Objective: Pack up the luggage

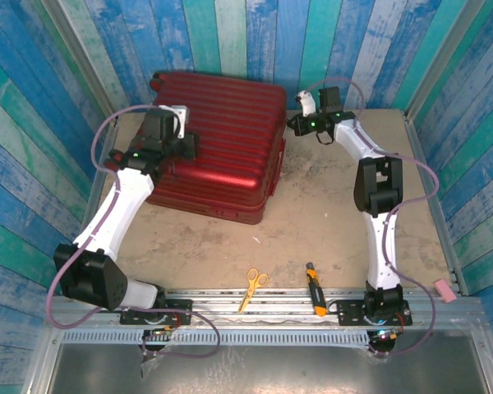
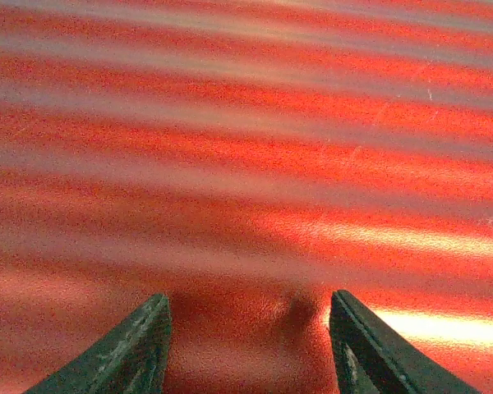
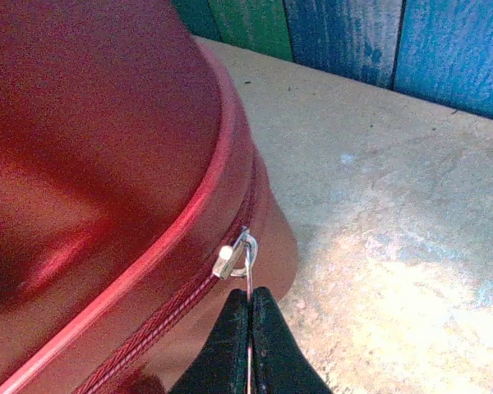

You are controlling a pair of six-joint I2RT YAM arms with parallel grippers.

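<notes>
The luggage (image 1: 218, 148), a dark-red ribbed hard-shell suitcase, lies closed and flat at the back left of the table. My left gripper (image 1: 183, 139) hovers close over its lid near the left side. In the left wrist view its fingers stand apart over the ribbed shell (image 2: 255, 148), the left gripper (image 2: 248, 300) open with nothing between them. My right gripper (image 1: 294, 125) is at the suitcase's far right corner. There the right gripper (image 3: 249, 294) is shut on the thin metal zipper pull (image 3: 247, 267), which hangs from the slider (image 3: 230, 258) on the red zipper track.
Yellow-handled scissors (image 1: 252, 285) and an orange-and-black tool (image 1: 315, 287) lie near the front rail. A pink object (image 1: 444, 289) rests on the right rail. Blue plank walls (image 1: 255, 41) close in the back and sides. Bare tabletop (image 1: 329, 222) spreads right of the suitcase.
</notes>
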